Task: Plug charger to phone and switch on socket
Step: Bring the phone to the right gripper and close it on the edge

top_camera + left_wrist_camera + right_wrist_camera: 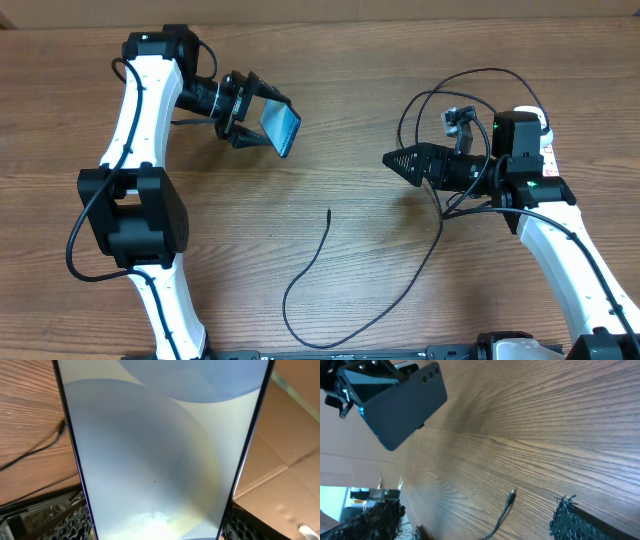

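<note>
Overhead: charger point(325, 235) loose on table point(400, 60), phone point(283, 128) aloft

- Phone point(284, 130): 11 o'clock from the centre of the table point(330, 60), in the left gripper point(268, 120), off the surface.
- Charger point(322, 245): on the table, tip just at 6 o'clock of centre, looping toward 6, then up toward 3 under the right arm point(560, 230).
- Right gripper point(392, 158): 2 o'clock, well apart from the phone.

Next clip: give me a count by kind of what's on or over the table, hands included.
phone: 1, gripped in the left hand, lifted off the table
charger cable: 1, black, lying loose on the wood
Robot hands: 2, the left hand and the right hand, which is open and empty
Total: 4
</note>
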